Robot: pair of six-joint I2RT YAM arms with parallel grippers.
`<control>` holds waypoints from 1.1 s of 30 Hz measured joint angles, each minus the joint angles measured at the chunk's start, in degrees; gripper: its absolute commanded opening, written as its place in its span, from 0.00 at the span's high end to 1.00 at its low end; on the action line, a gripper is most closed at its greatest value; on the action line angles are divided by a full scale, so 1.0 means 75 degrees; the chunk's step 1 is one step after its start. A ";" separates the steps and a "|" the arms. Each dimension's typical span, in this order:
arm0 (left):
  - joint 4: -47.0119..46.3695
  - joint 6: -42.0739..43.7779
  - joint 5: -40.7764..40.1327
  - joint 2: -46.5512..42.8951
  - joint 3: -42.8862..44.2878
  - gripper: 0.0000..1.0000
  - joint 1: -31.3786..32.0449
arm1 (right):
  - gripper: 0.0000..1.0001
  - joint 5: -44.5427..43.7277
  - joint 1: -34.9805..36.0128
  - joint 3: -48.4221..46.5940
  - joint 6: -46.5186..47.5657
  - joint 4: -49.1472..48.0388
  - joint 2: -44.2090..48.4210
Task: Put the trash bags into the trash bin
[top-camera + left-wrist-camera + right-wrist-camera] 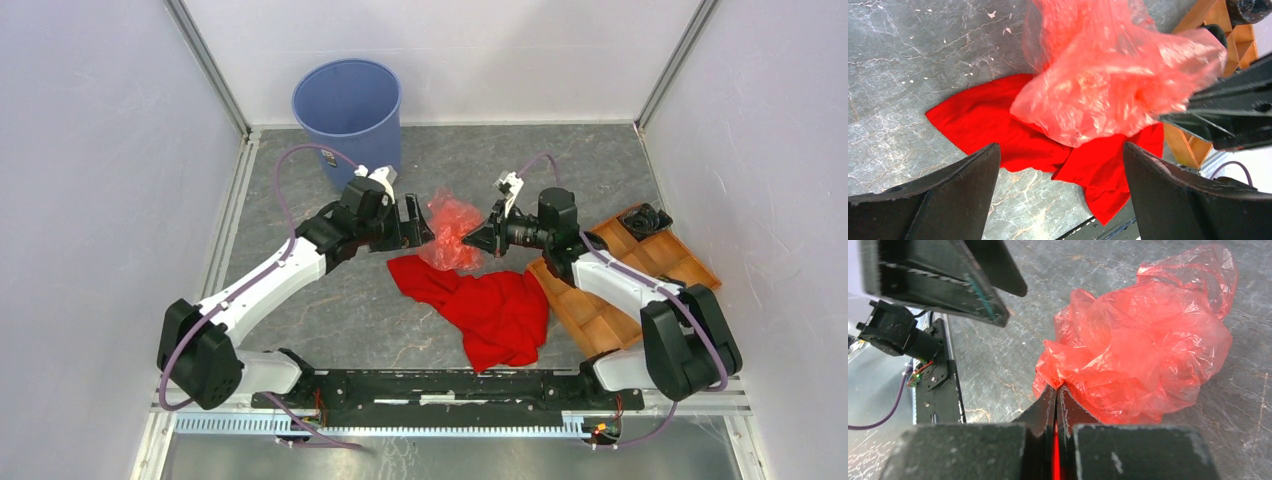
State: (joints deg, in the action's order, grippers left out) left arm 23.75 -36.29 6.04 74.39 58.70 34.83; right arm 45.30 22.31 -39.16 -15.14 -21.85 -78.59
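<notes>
A crumpled translucent red-orange trash bag (452, 232) (1108, 85) (1143, 350) hangs between the two arms, above the table. My right gripper (468, 241) (1056, 388) is shut on its edge, with a strip of red film pinched between the jaws. To the bag's left, my left gripper (422, 225) (1062, 155) is open, its fingers (973, 175) wide apart and holding nothing, the bag just beyond them. The blue trash bin (348, 110) stands upright at the back left, behind the left arm.
A red cloth (490, 305) (998, 125) lies spread on the grey marbled table under and in front of the bag. An orange-brown compartment tray (620, 280) sits at the right under the right arm, with a black item (645, 218) in its far corner.
</notes>
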 measured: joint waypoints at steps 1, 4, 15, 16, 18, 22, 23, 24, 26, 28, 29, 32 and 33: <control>-0.0041 0.0000 0.0020 0.0058 -0.0026 0.06 -0.0029 | 1.00 0.0090 0.0015 0.0044 -0.0003 -0.0006 0.0055; -0.0204 -0.0003 0.0099 0.0169 -0.0149 0.08 -0.0093 | 0.99 0.0338 0.0026 0.0137 -0.0003 -0.0044 0.0166; -0.2081 -0.0286 0.2139 0.1043 -0.0962 0.50 -0.0752 | 1.00 0.0944 0.0029 0.0370 -0.0501 -0.0472 0.0548; -0.2194 -0.0332 0.2279 0.1081 -0.1070 0.59 -0.0790 | 1.00 0.0991 0.0029 0.0408 -0.0615 -0.0618 0.0621; -0.2305 -0.0420 0.2471 0.1090 -0.1207 0.77 -0.0822 | 1.00 0.1008 0.0029 0.0431 -0.0685 -0.0682 0.0685; -0.2451 -0.0525 0.2687 0.0874 -0.1381 0.98 -0.0962 | 0.99 0.0944 0.0029 0.0420 -0.0685 -0.0595 0.0743; -0.2393 -0.0525 0.2678 0.0737 -0.1399 0.98 -0.1029 | 0.97 0.0909 0.0026 0.0393 -0.0662 -0.0475 0.0731; -0.2311 -0.0519 0.2664 0.0545 -0.1399 0.98 -0.1102 | 0.96 0.0825 0.0029 0.0326 -0.0603 -0.0254 0.0714; -0.2066 -0.0358 0.2573 0.0050 -0.1352 0.98 -0.1212 | 0.94 0.0530 0.0029 0.0047 -0.0382 0.0347 0.0629; -0.1664 -0.0111 0.2366 -0.0565 -0.1131 0.98 -0.1262 | 0.92 -0.0015 0.0029 -0.0434 0.0000 0.1157 0.0466; -0.1463 0.0035 0.2241 -0.0857 -0.0962 0.98 -0.1262 | 0.90 -0.0274 0.0029 -0.0650 0.0195 0.1524 0.0402; -0.0845 0.0536 0.1810 -0.1515 -0.0393 0.98 -0.1244 | 0.80 -0.0924 0.0029 -0.1183 0.0702 0.2454 0.0294; -0.0662 0.0679 0.1629 -0.1687 -0.0207 0.98 -0.1241 | 0.75 -0.1055 0.0032 -0.1285 0.0810 0.2649 0.0286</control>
State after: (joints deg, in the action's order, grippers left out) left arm 18.79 -31.20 18.26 61.73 57.14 25.52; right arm 37.39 22.55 -48.80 -9.06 -1.98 -76.44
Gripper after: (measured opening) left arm 0.031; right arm 0.140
